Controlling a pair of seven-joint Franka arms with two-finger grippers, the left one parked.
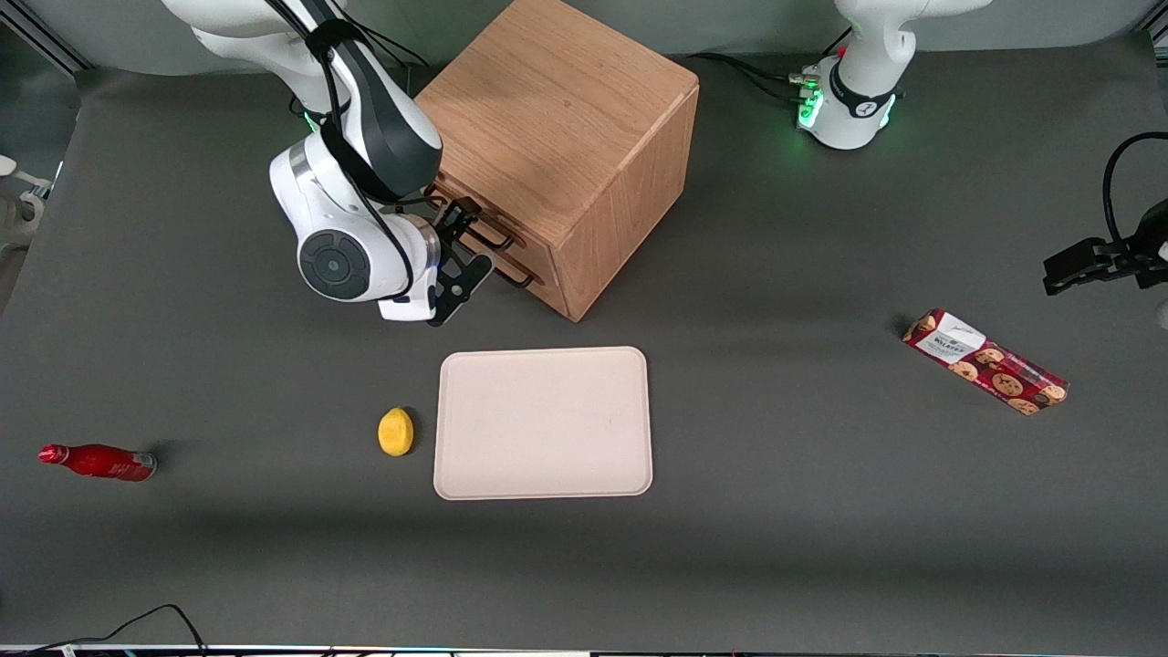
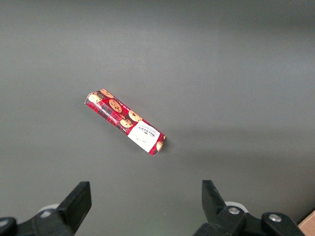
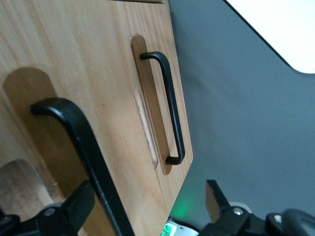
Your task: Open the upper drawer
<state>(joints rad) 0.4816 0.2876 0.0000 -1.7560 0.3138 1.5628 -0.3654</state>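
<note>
The light oak cabinet (image 1: 557, 119) stands on the grey table, and both of its drawers look shut. The upper drawer (image 3: 54, 54) has a thin black wire handle (image 3: 81, 142), also seen in the front view (image 1: 488, 235). The lower drawer's matching handle (image 3: 170, 105) is nearer the table. My right gripper (image 1: 465, 246) is right in front of the cabinet's front face. Its fingers are open, one on each side of the upper handle, which passes between them in the right wrist view (image 3: 147, 194). They are not closed on it.
A pale tray (image 1: 544, 422) lies nearer the front camera than the cabinet, with a yellow lemon (image 1: 396, 432) beside it. A red bottle (image 1: 99, 462) lies toward the working arm's end. A red cookie pack (image 1: 985, 361) lies toward the parked arm's end.
</note>
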